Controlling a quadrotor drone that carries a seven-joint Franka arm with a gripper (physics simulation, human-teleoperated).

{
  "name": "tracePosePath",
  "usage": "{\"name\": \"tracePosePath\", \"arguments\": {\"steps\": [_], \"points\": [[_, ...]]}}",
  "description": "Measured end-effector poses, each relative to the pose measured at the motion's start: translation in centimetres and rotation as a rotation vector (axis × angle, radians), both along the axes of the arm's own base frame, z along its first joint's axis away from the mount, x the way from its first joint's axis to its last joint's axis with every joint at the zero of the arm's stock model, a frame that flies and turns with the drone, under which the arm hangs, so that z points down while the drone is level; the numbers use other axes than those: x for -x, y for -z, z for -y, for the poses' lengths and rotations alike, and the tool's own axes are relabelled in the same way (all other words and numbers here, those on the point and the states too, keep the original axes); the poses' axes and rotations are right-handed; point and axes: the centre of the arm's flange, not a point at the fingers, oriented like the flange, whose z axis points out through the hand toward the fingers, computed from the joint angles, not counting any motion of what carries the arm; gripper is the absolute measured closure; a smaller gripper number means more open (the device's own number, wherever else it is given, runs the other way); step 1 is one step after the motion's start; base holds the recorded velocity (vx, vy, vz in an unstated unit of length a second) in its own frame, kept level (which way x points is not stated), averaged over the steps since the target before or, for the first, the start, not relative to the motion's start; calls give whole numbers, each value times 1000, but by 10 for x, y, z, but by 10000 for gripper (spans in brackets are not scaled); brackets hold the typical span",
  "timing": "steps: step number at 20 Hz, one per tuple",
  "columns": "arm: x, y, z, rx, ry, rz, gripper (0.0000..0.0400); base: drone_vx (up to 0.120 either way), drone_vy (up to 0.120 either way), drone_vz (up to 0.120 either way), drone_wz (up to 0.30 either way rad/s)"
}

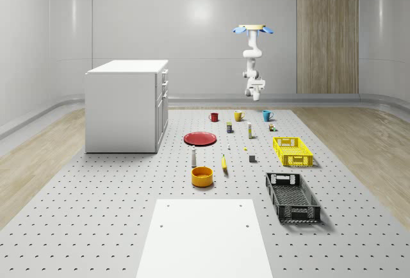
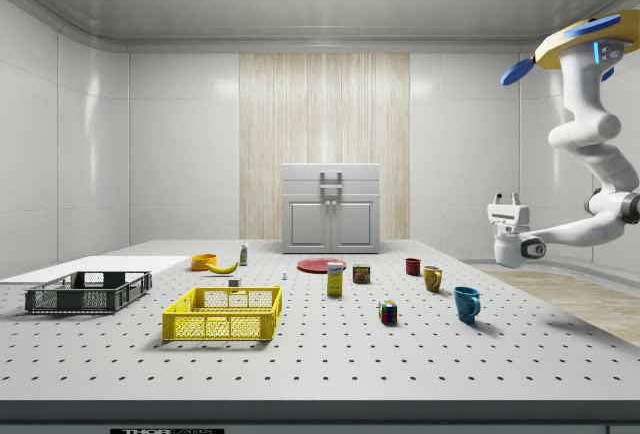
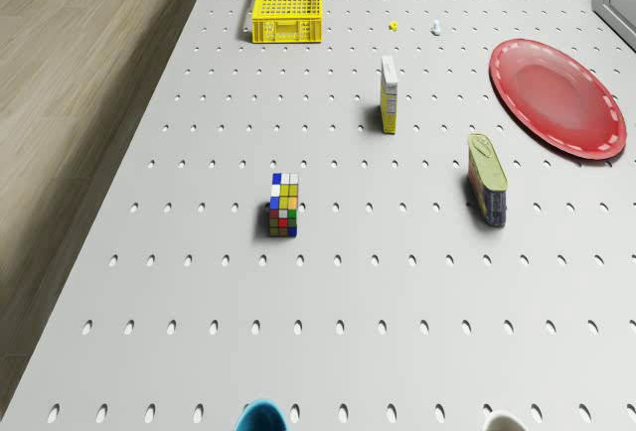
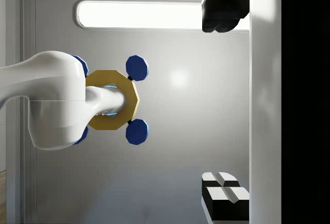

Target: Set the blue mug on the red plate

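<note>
The blue mug [image 1: 267, 115] stands upright at the far end of the table, at the side view's right [image 2: 466, 303]; its rim [image 3: 260, 416] shows in the drone view. The red plate [image 1: 200, 138] lies flat nearer the cabinet, also seen as the plate [image 2: 321, 265] and plate [image 3: 556, 98]. The drone [image 1: 254, 29] hovers high over the table's far end. Its arm hangs down and bends, and the gripper [image 2: 506, 198] points upward, above and apart from the mug. The gripper [image 4: 225, 100] is open, with nothing between its fingers [image 4: 224, 193].
A red mug [image 1: 214, 116] and a yellow mug [image 1: 238, 115] stand beside the blue one. Between mug and plate lie a Rubik's cube [image 3: 284, 205], a can [image 3: 487, 178] and a small box [image 3: 390, 94]. Further off are a yellow crate [image 1: 293, 150], a black crate [image 1: 292, 195] and a white cabinet [image 1: 127, 105].
</note>
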Motion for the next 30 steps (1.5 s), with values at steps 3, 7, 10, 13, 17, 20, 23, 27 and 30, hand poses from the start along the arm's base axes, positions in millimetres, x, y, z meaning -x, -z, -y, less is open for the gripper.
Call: {"name": "tracePosePath", "arguments": {"steps": [3, 7, 10, 13, 17, 20, 23, 27, 30], "points": [[0, 0, 0, 1, 0, 2, 0, 120, 120, 0, 0], [1, 0, 0, 2, 0, 5, 0, 120, 120, 0, 0], [1, 0, 0, 4, 0, 8, 0, 120, 0, 0, 0], [1, 0, -1, 7, 0, 10, 0, 120, 0, 0, 0], [1, 0, -1, 14, 0, 13, 0, 80, 0, 0, 0], [1, 0, -2, 23, 0, 15, 0, 107, 0, 0, 0], [2, 0, -4, 39, 1, 17, 0, 107, 0, 0, 0], [2, 0, -8, 78, 1, 20, 0, 0, 0, -20, 0], [2, 1, -13, 129, 2, 23, 0, 0, 0, -67, 0]]}}
